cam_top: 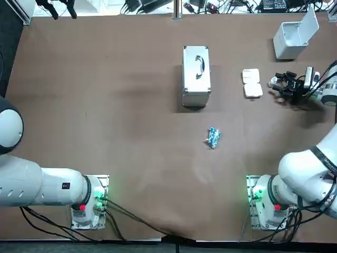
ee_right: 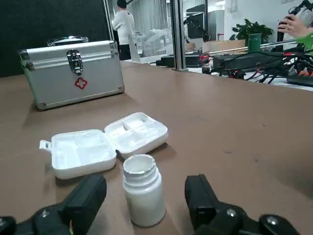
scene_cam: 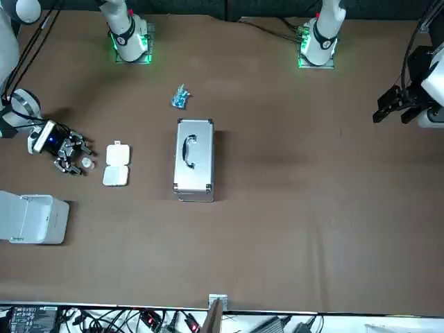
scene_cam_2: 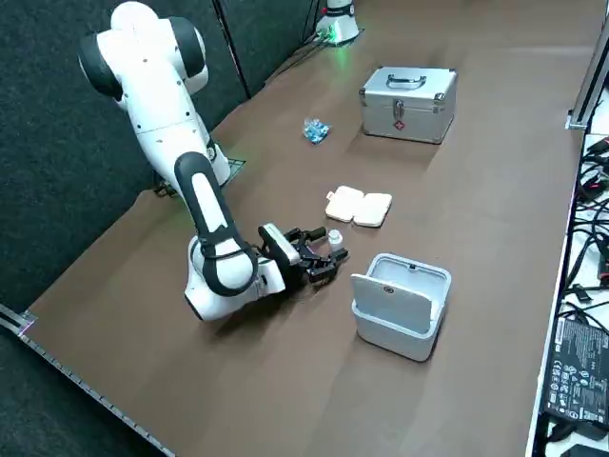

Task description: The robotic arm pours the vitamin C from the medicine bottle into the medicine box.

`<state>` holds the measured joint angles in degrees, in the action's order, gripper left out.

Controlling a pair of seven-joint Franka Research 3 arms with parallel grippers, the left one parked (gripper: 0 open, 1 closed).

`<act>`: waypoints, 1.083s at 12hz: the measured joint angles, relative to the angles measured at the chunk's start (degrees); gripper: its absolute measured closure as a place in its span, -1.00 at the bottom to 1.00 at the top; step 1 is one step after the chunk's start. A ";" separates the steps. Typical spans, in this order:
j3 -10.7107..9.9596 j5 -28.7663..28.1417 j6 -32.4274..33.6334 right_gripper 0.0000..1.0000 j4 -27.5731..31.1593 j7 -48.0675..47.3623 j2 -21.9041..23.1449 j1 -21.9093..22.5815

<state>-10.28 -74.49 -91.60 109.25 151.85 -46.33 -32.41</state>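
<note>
A small white medicine bottle [ee_right: 143, 191] stands upright on the brown table with no cap on it. My right gripper [ee_right: 144, 205] is low over the table and open, with one black finger [ee_right: 85, 198] on each side of the bottle and a gap to both. Just beyond the bottle lies the white medicine box [ee_right: 105, 144], its lid folded open and its compartments showing. In the top view the bottle [cam_top: 273, 81] sits between the gripper [cam_top: 278, 86] and the box [cam_top: 252, 83]. From the side the gripper [scene_cam_2: 328, 255] lies almost level, pointing at the bottle [scene_cam_2: 335, 237].
A silver first-aid case [cam_top: 196, 76] stands at the table's middle, past the box. A blue packet [cam_top: 213, 137] lies nearer the robot. An open white bin [cam_top: 294, 37] sits at the far right corner. People and cables are beyond the table's edge.
</note>
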 joint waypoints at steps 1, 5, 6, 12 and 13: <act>0.00 -0.10 0.25 -1.00 -0.02 0.01 0.00 0.00; 0.00 -0.32 0.67 -0.98 -0.22 0.05 0.00 0.00; 0.00 -0.32 0.70 -0.98 -0.24 0.08 0.00 0.00; 0.20 -0.77 0.83 -0.85 -0.26 3.52 -0.21 0.06; 0.25 -0.84 0.84 -0.85 -0.26 3.61 -0.35 0.07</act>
<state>-10.03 -75.33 -90.77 108.98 155.46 -46.68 -32.34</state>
